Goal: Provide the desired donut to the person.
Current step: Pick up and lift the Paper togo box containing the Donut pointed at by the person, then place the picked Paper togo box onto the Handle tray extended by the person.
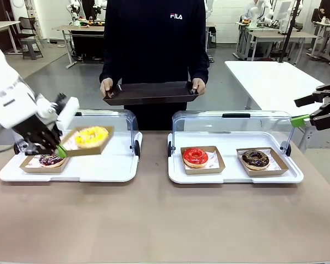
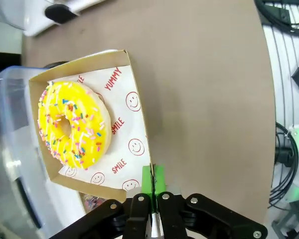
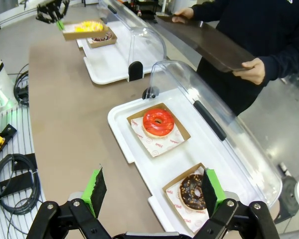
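Shows a yellow-iced ring donut (image 1: 91, 136) (image 2: 74, 124) (image 3: 85, 26) strewn with multicoloured sprinkles. Lies flat on white paper printed with red smiley faces and the words YUMMY and SMILE. Sits inside a shallow square brown cardboard box (image 1: 103, 147) (image 2: 131, 74), filling less than half of it.

Grips that cardboard box by its near left corner in the left claw (image 1: 60, 150) (image 2: 153, 181), green pads pressed fully together on the thin wall. Places the yellow-iced ring donut just beyond the claw tips, up and to the right of them in the front view, near the pads but apart from them. Hangs lifted and slightly tilted above the left white plastic serving tray (image 1: 71, 168), partly over a dark chocolate donut with pink icing (image 1: 50, 160) in its own box there.

Finds the right claw (image 1: 295, 111) (image 3: 153, 191) spread wide and empty at the right edge, beside the raised clear lid of the right white plastic serving tray (image 1: 236, 175), well apart from the yellow-iced ring donut. Holds on that tray a red-glazed donut (image 1: 195, 157) and a chocolate sprinkled donut (image 1: 256, 159), each boxed.

Faces, across the brown worktop (image 1: 154, 220), the person (image 1: 154, 44) in a dark sweatshirt, holding a flat black rectangular tray (image 1: 151, 91) level in both hands.
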Controlling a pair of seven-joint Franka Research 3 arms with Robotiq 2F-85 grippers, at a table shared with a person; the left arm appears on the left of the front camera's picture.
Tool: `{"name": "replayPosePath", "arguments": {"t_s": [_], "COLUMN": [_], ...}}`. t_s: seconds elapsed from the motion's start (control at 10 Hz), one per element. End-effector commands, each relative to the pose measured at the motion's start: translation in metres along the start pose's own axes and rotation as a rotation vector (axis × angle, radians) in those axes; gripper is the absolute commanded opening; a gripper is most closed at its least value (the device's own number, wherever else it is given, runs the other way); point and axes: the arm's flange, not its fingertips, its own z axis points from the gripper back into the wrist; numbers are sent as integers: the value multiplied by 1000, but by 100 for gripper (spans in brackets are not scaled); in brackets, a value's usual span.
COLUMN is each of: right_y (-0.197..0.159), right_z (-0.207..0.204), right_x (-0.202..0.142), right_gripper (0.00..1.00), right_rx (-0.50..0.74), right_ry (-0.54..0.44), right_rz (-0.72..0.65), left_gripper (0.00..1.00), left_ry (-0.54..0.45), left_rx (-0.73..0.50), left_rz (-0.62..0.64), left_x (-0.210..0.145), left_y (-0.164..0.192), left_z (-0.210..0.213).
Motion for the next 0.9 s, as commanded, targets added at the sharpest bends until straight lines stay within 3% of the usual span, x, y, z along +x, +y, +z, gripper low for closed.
{"name": "replayPosePath", "arguments": {"t_s": [0.0, 0.2, 0.3, 0.4, 0.5, 0.8], "right_y": [-1, -1, -1, -1, -1, -1], "right_z": [-2, -2, -2, -2, -2, -2], "right_x": [0, 0, 0, 0, 0, 0], "right_gripper": [100, 100, 100, 100, 100, 100], "right_rx": [9, 9, 9, 9, 9, 9], "right_ry": [-17, -17, -17, -17, -17, -17], "right_rz": [-4, -4, -4, -4, -4, -4], "left_gripper": [0, 0, 0, 0, 0, 0], "left_ry": [13, 41, 54, 30, 28, 28], "left_rx": [98, 199, 209, 80, 184, 184], "left_rz": [4, 12, 11, -32, 1, 1], "left_x": [-11, -11, -12, -14, 0, 0], "left_y": [-58, -53, -51, -41, -16, -16], "left_z": [21, 43, 46, 34, 77, 77]}}
